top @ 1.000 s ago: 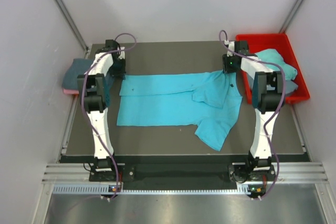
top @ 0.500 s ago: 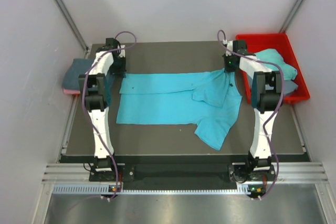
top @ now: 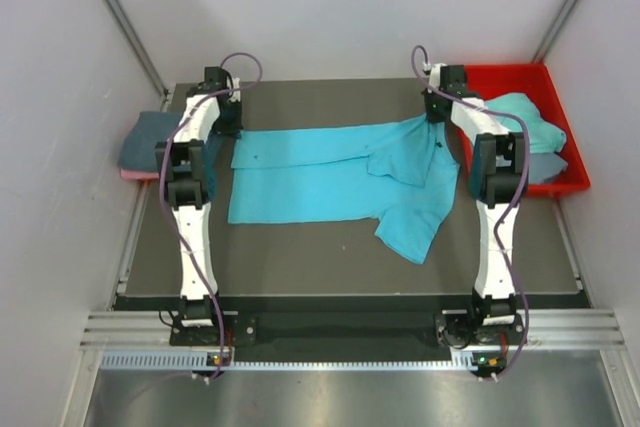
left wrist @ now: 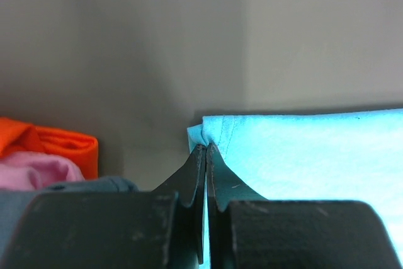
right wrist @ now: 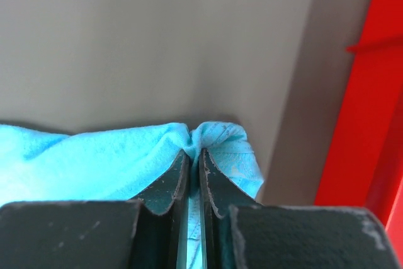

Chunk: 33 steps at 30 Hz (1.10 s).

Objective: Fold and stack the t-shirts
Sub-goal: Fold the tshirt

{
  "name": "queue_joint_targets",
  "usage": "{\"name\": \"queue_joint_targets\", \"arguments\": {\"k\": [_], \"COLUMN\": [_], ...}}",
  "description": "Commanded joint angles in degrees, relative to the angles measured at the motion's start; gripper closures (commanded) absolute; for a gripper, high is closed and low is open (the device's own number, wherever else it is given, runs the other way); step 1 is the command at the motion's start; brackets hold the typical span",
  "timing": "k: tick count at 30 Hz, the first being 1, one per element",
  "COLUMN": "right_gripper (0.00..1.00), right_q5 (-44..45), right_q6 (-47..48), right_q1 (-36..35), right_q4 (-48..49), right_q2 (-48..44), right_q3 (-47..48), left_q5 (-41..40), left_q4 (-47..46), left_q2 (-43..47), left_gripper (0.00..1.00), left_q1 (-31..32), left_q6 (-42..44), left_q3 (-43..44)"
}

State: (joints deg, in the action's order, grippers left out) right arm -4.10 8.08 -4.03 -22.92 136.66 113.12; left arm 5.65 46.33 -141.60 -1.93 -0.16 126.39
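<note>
Now the left hand [left wrist: 205, 149] is pressed together on one far corner of the turquoise t-shirt [top: 330, 172], the cloth bunched at its tips and spreading away to its right over the desk [top: 300, 257]. The right hand [right wrist: 194, 154] pinches the opposite far corner, cloth trailing to its left, the red bin [top: 572, 183] close on its right. Left of the left hand, a slate blue-grey t-shirt [top: 148, 137] lies on a pink t-shirt [top: 130, 175]

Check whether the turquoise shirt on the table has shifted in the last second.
Yes. The turquoise shirt slid toward the table's far edge, pulled by the left gripper and right gripper, both shut on its far hem.
</note>
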Motion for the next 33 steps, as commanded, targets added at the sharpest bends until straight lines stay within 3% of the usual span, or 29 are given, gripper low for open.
{"name": "queue_joint_targets", "arguments": {"k": [1, 11, 16, 17, 18, 21, 22, 25, 27, 33], "right_gripper": [0.96, 0.95, 0.87, 0.84, 0.72, 0.53, 0.51, 0.46, 0.43, 0.4], "right_q5": [1.55, 1.64, 1.9, 1.99, 1.99, 2.69, 2.69, 1.91, 1.03, -1.16], "right_q6": [0.54, 0.45, 0.71, 0.8, 1.06, 1.41, 1.33, 1.68, 2.55, 6.43], "right_q1": [-0.54, -0.62, -0.62, -0.63, -0.63, -0.63, -0.71, -0.8, -1.06, -2.38], "right_q4": [2.62, 2.53, 2.44, 2.44, 2.53, 3.14, 3.84, 4.11, 3.93, 0.69], "right_q2": [1.24, 1.59, 0.36, -0.42, -0.95, -4.9, -6.3, -12.28, -16.41, -25.91], "right_q3": [5.09, 5.8, 4.74, 4.48, 4.39, 3.69, 3.34, 2.28, 0.79, -9.31], "left_q5": [-2.75, -5.12, -6.95, -7.66, -7.58, -2.26, -1.18, 2.51, 3.49, 7.09], "left_q4": [-4.49, -7.39, -7.22, -6.61, -6.25, -4.67, -4.49, -4.75, -6.07, -4.41], "left_q2": [-3.33, -5.88, -5.79, -5.01, -4.39, 0.08, 1.75, 8.25, 13.09, 20.83], "left_gripper": [1.0, 1.0, 1.0, 0.97, 0.88, 0.7, 0.58, 0.46, 0.41, 0.41], "left_q1": [0.27, 0.53, 0.79, 0.88, 0.88, 0.97, 0.97, 0.97, 0.97, 0.7], "left_q6": [-1.24, -1.42, -1.59, -1.77, -1.86, -0.37, -0.36, -0.36, -0.98, -0.72], "left_q3": [2.11, 6.5, 6.86, 6.51, 6.42, 6.5, 6.5, 5.8, 2.65, -7.28]}}
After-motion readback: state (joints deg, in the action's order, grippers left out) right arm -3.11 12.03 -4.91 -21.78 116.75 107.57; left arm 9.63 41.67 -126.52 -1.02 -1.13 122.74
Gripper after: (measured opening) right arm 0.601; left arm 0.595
